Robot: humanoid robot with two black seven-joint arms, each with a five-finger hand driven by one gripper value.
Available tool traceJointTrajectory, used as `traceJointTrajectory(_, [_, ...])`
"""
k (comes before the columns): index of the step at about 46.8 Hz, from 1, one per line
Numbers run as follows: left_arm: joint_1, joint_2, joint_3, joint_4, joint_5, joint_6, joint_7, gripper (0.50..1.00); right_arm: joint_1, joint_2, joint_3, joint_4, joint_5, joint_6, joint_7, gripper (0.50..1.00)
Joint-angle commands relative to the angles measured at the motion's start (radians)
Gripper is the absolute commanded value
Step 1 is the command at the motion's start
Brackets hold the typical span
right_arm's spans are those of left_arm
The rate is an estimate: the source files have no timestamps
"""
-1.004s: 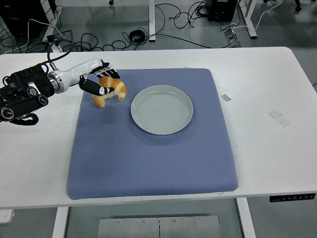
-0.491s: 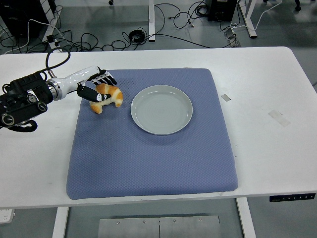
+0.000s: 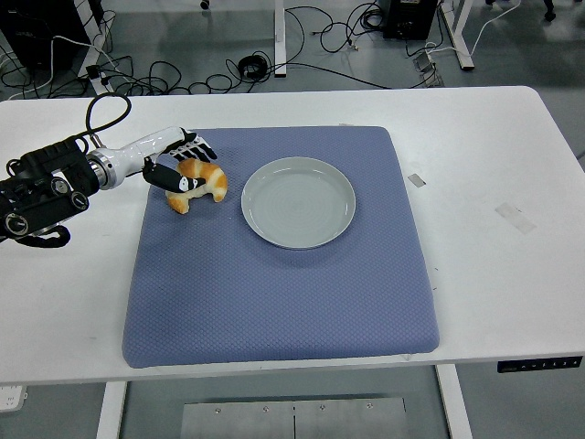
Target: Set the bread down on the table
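1. The bread (image 3: 196,183), a golden croissant-shaped piece, sits in the upper left of the frame, over the upper-left part of the blue mat (image 3: 283,302); whether it rests on the mat or is just above it cannot be told
2. The left hand (image 3: 178,160) reaches in from the left edge of the frame, its black-tipped fingers (image 3: 183,183) curled around the bread from its left and upper side, so it has hold of it
3. Behind that hand, the arm's white wrist section and black forearm lie across the white table (image 3: 484,183) at the left edge of the frame, with a black cable looping above them
4. A light grey plate (image 3: 298,202) lies on the mat just right of the bread, near the frame's centre, apart from the bread and with nothing on it
5. Two small pieces of tape (image 3: 417,179) lie on the bare table to the right of the mat
6. Cables trail over the floor along the top of the frame
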Motion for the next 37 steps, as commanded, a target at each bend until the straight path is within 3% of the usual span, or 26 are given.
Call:
traceJointTrajectory(1, [0.000,0.000,0.000,0.000,0.000,0.000,0.000,0.743,0.000,0.000,0.000,0.000,0.000,0.000,0.000,1.000])
traceJointTrajectory(24, [0.000,0.000,0.000,0.000,0.000,0.000,0.000,0.781,0.000,0.000,0.000,0.000,0.001,0.000,0.000,1.000])
traceJointTrajectory(37, [0.000,0.003,-0.006,0.000,-0.009,0.000,0.002,0.883,0.000,0.000,0.000,0.000,0.000,-0.001,0.000,1.000])
